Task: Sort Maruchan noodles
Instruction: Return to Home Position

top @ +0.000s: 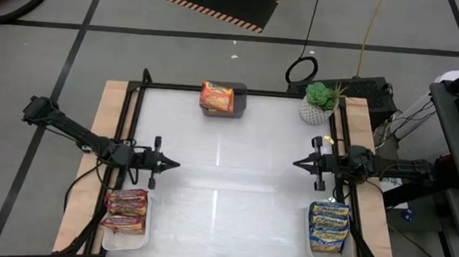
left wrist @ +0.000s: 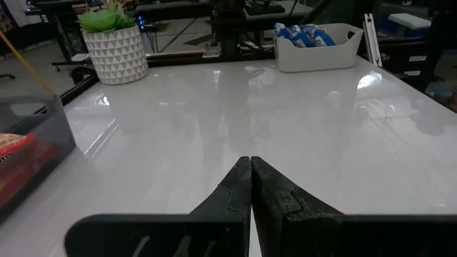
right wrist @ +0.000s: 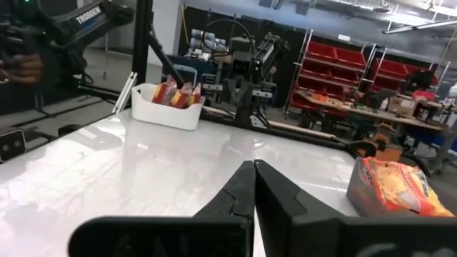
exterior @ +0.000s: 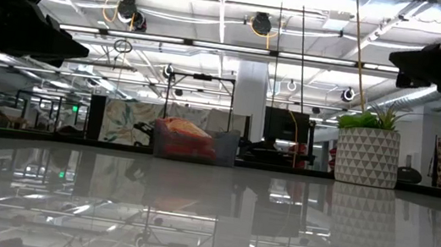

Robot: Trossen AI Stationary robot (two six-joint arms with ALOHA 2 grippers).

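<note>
Orange noodles (exterior: 180, 138) in bin (exterior: 225, 150) — centre

Glossy white table (top: 234, 177), mirror-smooth.

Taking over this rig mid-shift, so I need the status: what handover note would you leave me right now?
Left gripper: shut, holding nothing, above the left side of the table.
Right gripper: shut, holding nothing, above the right side.
Red packets lie in the left white tray; blue-and-yellow packets in the right white tray; orange packets in the grey bin at the far edge.
Done: every packet in view is grouped by colour.
Left: apparently nothing to sort; no loose packet shows.
</note>
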